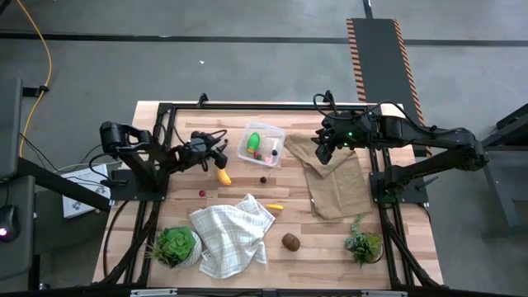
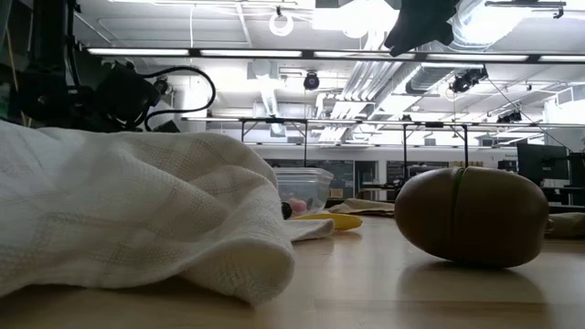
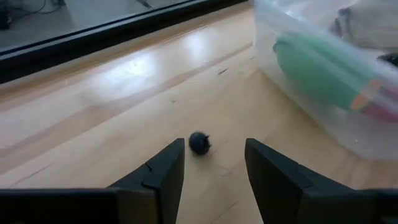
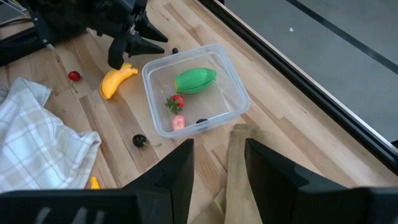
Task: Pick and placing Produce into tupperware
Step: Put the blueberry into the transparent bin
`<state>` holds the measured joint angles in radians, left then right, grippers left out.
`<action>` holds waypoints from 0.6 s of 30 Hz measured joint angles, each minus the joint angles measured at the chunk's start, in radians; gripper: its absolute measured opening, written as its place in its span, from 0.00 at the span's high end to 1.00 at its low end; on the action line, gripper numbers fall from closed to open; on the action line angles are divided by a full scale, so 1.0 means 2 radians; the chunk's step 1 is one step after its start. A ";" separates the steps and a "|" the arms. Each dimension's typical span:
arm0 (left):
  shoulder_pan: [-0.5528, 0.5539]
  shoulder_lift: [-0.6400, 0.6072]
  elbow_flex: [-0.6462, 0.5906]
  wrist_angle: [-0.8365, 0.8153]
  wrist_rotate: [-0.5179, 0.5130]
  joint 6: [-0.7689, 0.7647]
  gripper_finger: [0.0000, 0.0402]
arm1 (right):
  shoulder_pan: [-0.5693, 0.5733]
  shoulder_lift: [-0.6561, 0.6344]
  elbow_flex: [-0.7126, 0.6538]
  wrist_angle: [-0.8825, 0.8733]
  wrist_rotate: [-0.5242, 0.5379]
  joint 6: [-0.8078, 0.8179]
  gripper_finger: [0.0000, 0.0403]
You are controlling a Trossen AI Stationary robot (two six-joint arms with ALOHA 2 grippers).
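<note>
On the wooden table (image 1: pixel 322 235), the left gripper (image 3: pixel 211 163) hovered with parted, empty jaws behind a dark berry (image 3: pixel 199 142) (beside the clear container (image 4: pixel 233 84)), while the right gripper (image 4: pixel 217 163) hung parted and empty over brown cloth (image 1: pixel 338 186).

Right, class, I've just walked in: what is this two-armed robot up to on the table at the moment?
It is sorting toy produce into the clear tupperware, which already holds a green piece and some small bits. The left gripper is low beside the tub, open, with a dark berry just ahead of its fingers. The right gripper waits open above a brown cloth. The banana and kiwi lie outside.
</note>
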<state>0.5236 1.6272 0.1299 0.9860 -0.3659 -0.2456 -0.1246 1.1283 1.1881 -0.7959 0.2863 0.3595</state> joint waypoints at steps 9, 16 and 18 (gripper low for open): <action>0.000 0.000 0.000 -0.022 0.002 0.003 0.61 | 0.000 0.000 0.000 0.000 0.000 -0.001 0.67; 0.000 0.009 0.000 -0.022 0.003 0.005 0.61 | 0.000 0.000 0.000 0.000 0.000 -0.001 0.67; 0.000 0.018 0.004 -0.019 0.006 0.001 0.61 | 0.000 0.000 0.000 0.000 0.000 -0.001 0.67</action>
<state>0.5243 1.6625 0.1379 0.9484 -0.3547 -0.2436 -0.1246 1.1282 1.1881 -0.7956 0.2863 0.3584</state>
